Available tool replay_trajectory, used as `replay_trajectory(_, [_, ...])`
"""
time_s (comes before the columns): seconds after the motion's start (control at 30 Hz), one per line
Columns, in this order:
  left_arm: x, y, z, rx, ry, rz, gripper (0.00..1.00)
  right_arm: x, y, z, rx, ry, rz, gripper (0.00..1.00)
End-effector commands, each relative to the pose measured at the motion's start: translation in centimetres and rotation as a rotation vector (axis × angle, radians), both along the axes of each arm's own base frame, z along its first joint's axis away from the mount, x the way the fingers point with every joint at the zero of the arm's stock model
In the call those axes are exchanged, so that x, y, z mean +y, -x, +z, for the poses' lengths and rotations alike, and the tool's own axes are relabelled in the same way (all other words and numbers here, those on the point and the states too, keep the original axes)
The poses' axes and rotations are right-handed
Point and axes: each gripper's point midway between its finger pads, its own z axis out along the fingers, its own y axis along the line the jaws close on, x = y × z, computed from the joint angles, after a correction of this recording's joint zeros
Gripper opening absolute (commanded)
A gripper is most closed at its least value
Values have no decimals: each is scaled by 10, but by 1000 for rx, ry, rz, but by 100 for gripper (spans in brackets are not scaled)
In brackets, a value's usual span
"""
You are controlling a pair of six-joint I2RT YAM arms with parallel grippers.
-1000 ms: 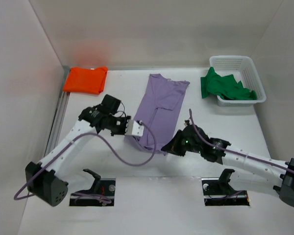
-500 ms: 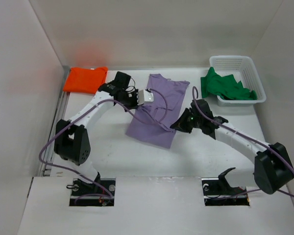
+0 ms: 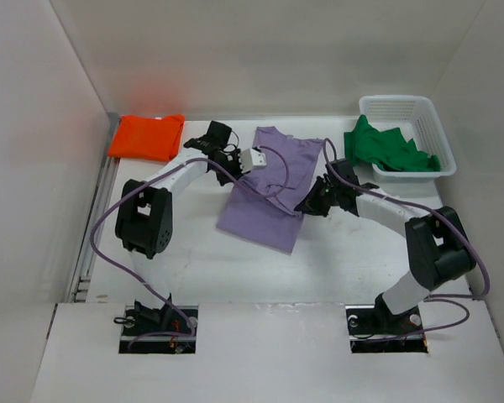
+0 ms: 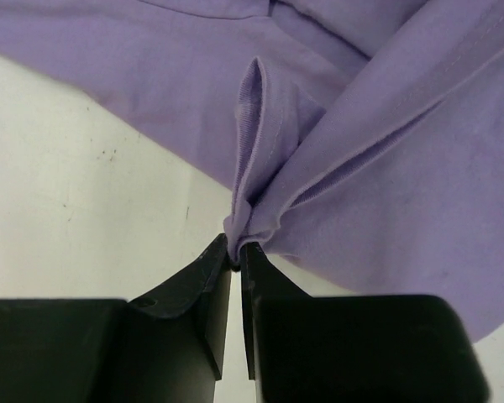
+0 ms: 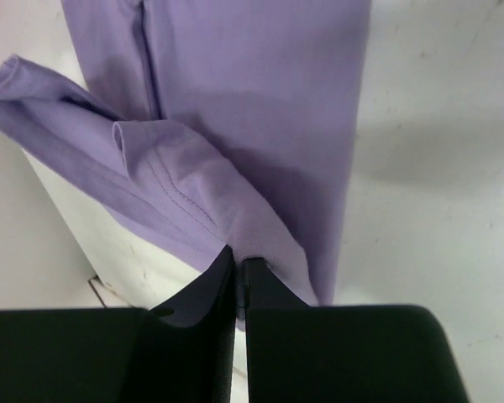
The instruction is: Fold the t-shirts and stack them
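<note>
Now, from above, both arms have carried the near hem of the lavender t-shirt (image 3: pixel 265 210) away from their bases toward its collar. The cloth lying left of the basket (image 3: pixel 438 136) is shorter than a second ago, so the halving fold looks underway.

Left wrist: the left end effector (image 4: pixel 235 252) is pinched tight on a bunched hem edge above the counter (image 4: pixel 67 168).

Right wrist: the right end effector (image 5: pixel 238 256) likewise clamps a hem corner.

**What the bench carries**

The white bench (image 3: pixel 193 269) holds a folded orange t-shirt (image 3: pixel 147 137) at 11 o'clock and a lavender t-shirt (image 3: pixel 265 210) near its middle. At 2 o'clock a white lattice basket (image 3: pixel 420 109) has a green t-shirt (image 3: pixel 386 149) spilling over its rim.
</note>
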Motion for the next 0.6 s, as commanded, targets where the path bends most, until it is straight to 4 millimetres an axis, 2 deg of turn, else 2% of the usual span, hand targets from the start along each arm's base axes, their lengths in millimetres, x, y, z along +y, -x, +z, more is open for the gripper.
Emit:
replay_trajectory(0.0, [-7, -28, 21, -84, 45, 44, 8, 4, -31, 22, -108, -19, 13, 6])
replay_trajectory(0.13, [-2, -37, 13, -89, 31, 74, 14, 7, -45, 10, -91, -14, 39, 17])
replay_trajectory(0.2, [0, -46, 11, -104, 37, 96, 21, 6, -57, 8, -98, -17, 48, 25])
replay_trajectory(0.27, [-1, -57, 15, -133, 58, 121, 29, -3, -71, 10, -114, -9, 26, 36])
replay_trajectory(0.3, [-1, -66, 19, -156, 69, 139, 35, -8, -79, 11, -124, -9, 18, 38])
replay_trajectory(0.4, [6, -96, 37, -250, 80, 220, 48, -22, -99, 23, -161, -10, -9, 42])
replay_trajectory(0.47, [17, -116, 61, -324, 97, 288, 51, -35, -112, 38, -199, -16, -39, 42])
replay_trajectory(0.5, [23, -122, 73, -343, 111, 312, 51, -40, -116, 48, -223, -24, -51, 43])
replay_trajectory(0.57, [29, -118, 91, -364, 118, 311, 52, -48, -122, 68, -264, -36, -65, 45])
